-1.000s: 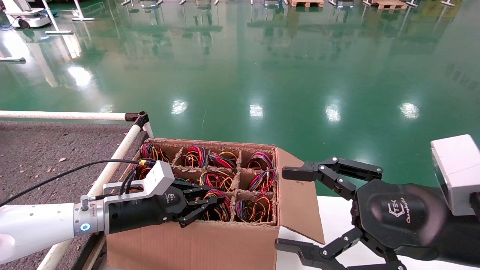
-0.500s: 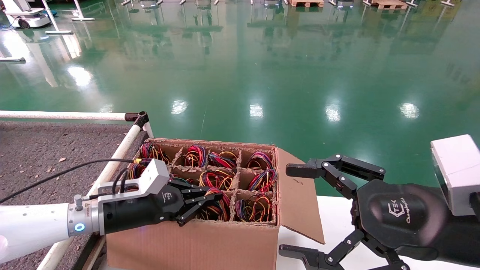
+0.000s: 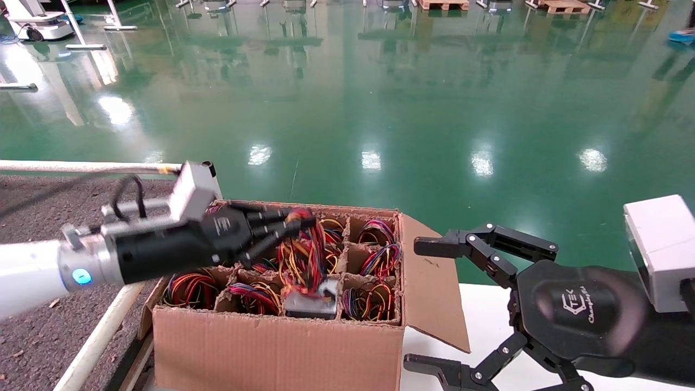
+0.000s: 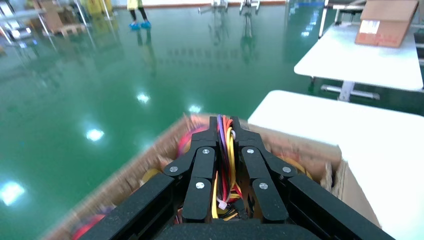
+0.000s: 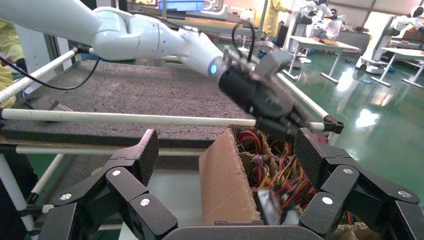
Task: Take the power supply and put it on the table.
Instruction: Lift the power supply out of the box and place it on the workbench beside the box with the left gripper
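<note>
Left pincer [image 3: 290, 225] clamped on power supply [image 3: 310, 301] wires above carton [image 3: 271, 347]; dangled heavily, likely swinging; right pincer [image 3: 429, 307] apart beside carton.

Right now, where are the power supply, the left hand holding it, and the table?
power supply [image 3: 310, 304], head view, on its grey metal body.
left hand [image 3: 293, 224], head view, at its fingertips, shut on the wires.
table [image 3: 59, 206], head view, on its bare speckled surface.
</note>
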